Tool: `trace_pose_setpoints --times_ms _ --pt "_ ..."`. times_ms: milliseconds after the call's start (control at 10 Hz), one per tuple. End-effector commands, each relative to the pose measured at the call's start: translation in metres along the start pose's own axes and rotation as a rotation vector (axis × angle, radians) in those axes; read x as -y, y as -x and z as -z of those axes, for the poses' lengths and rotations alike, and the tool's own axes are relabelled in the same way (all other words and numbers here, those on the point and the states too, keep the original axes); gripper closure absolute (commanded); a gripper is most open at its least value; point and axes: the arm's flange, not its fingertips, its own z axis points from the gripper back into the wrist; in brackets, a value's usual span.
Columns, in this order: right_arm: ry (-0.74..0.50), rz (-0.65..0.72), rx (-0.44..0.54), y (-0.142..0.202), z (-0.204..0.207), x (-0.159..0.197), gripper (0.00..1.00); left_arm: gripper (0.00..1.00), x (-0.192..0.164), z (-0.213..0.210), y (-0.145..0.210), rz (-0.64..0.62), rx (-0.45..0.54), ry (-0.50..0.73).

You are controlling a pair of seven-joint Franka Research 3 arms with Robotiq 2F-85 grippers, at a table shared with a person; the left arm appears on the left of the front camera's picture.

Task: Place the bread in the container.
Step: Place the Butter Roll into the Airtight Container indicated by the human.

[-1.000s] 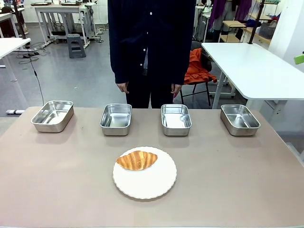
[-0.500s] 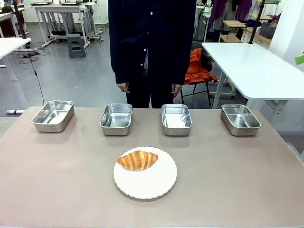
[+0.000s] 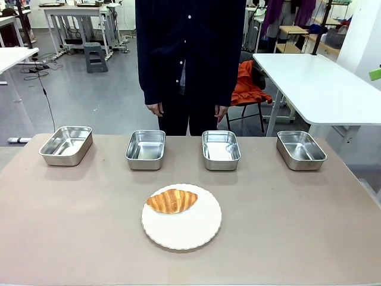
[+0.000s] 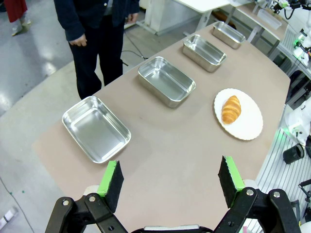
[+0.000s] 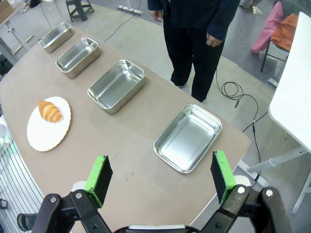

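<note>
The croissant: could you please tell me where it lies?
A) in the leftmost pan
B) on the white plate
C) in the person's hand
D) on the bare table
B: the croissant lies on the far half of the plate, in front of the row of pans.

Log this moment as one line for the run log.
croissant: on plate | four pans: empty, in row | left hand: open, empty | right hand: open, empty | person: standing at far side

bread [image 3: 171, 201]: golden croissant, flat on white plate [image 3: 181, 235] | container [image 3: 146, 149]: four alike empty steel pans, far row
</note>
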Motion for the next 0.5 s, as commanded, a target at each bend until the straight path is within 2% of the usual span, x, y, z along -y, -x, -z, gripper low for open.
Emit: trace_pose_setpoints --times_ms 0,400 --pt "-0.002 -0.005 0.006 -0.0006 -0.0001 0.0005 0.0 0.0 0.0002 -0.0018 0.0008 0.015 0.004 0.004" --pt "-0.002 -0.005 0.006 -0.0006 -0.0001 0.0005 0.0 0.0 0.0002 -0.0018 0.0008 0.015 0.004 0.004"
